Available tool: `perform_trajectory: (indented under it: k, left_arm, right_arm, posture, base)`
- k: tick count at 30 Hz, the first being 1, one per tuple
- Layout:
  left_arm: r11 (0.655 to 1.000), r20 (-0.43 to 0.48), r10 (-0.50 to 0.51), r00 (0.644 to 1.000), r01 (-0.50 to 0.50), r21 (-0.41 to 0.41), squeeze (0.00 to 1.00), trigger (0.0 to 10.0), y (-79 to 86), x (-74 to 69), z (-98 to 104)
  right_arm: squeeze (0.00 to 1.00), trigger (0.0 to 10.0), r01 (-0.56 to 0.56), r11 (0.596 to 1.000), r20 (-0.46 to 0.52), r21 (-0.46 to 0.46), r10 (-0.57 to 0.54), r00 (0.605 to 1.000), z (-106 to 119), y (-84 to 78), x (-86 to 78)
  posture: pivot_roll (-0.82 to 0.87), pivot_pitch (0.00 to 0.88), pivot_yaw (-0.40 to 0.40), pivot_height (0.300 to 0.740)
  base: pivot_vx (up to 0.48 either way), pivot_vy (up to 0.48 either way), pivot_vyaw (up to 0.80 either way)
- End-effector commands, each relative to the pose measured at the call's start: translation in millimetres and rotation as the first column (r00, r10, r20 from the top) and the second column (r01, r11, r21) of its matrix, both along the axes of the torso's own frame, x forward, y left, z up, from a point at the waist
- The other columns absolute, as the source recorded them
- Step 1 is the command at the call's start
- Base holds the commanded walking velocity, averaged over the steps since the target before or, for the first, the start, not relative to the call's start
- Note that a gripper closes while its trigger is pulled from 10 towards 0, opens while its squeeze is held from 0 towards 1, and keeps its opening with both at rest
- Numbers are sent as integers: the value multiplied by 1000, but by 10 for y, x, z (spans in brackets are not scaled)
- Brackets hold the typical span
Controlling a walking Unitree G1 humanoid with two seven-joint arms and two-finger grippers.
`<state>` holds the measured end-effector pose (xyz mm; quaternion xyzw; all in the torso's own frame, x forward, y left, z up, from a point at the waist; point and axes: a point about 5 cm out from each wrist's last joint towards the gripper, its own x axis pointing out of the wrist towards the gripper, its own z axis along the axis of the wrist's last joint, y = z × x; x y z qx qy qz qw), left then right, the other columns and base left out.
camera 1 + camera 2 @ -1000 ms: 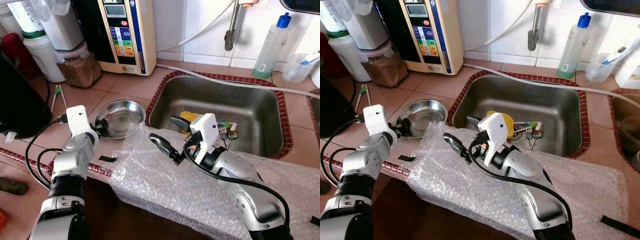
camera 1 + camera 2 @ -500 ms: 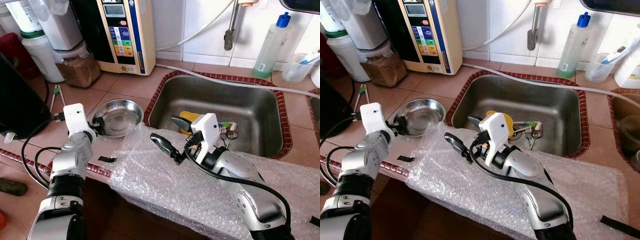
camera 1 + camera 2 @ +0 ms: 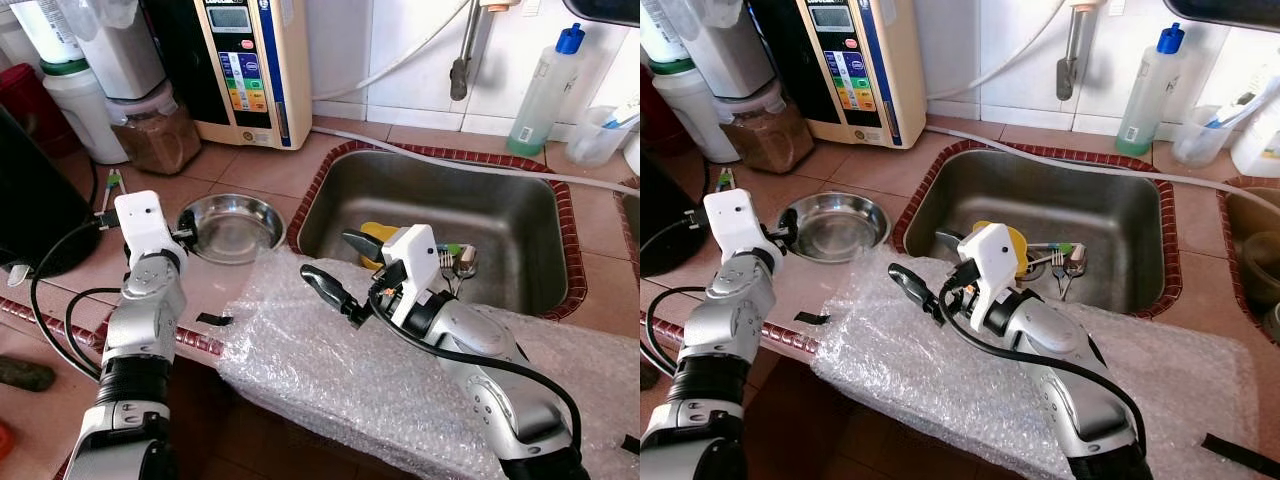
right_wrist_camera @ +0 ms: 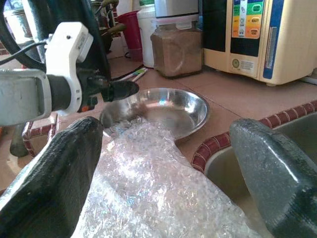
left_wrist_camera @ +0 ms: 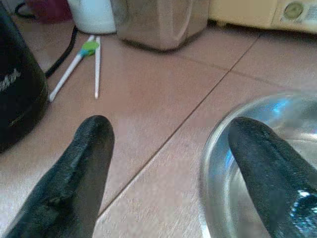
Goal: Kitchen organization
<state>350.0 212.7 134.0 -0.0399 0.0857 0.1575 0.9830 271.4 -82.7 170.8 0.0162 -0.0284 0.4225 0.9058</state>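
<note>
A terracotta-tiled kitchen counter (image 3: 250, 165) runs below a white tiled wall, with a steel sink (image 3: 520, 225) set into it at 2 o'clock. A sheet of bubble wrap (image 3: 330, 370) drapes over the counter's front edge. The steel bowl (image 3: 232, 227) sits on the tiles at 10 o'clock, just left of the sink. The left gripper (image 5: 168, 163) is spread open above the bowl's left rim, one finger over the bowl. The right gripper (image 3: 335, 270) hovers wide open and empty above the wrap.
</note>
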Motion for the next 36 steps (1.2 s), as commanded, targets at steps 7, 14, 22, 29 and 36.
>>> perform_trajectory:
  k: [7, 14, 22, 29, 36]
  left_arm:
    - [992, -29, 114, 993, -112, 54, 1000, 10000, 187, -49, -23]
    - [999, 43, 46, 998, -46, 12, 0, 10000, 76, -9, 72]
    - [989, -34, -117, 993, 113, -93, 0, 8431, -225, 46, 18]
    - [980, -171, -99, 980, 67, -187, 0, 0, -194, 18, -146]
    - [978, -194, -87, 977, 46, -205, 0, 0, -163, 2, -168]
  right_arm:
    - [0, 10000, -5, 1000, 17, 2, 5, 1000, 44, -6, 19]
    - [0, 10000, -1, 1000, 19, 0, 1, 1000, 45, -20, 30]
    - [0, 10000, 1, 1000, 21, -6, -1, 1000, 43, -22, 26]
    - [0, 10000, 5, 1000, 22, -10, -5, 1000, 47, -26, 17]
    - [0, 10000, 7, 1000, 24, -11, -7, 1000, 47, -32, 13]
  posture:
    - [-146, 67, 108, 740]
    - [-148, 64, 104, 740]
    - [-153, 63, 107, 740]
    - [-161, 65, 113, 740]
    - [-158, 69, 118, 740]
  base:
    - [0, 0, 0]
    - [0, 0, 0]
    - [0, 0, 0]
    - [0, 0, 0]
    - [0, 0, 0]
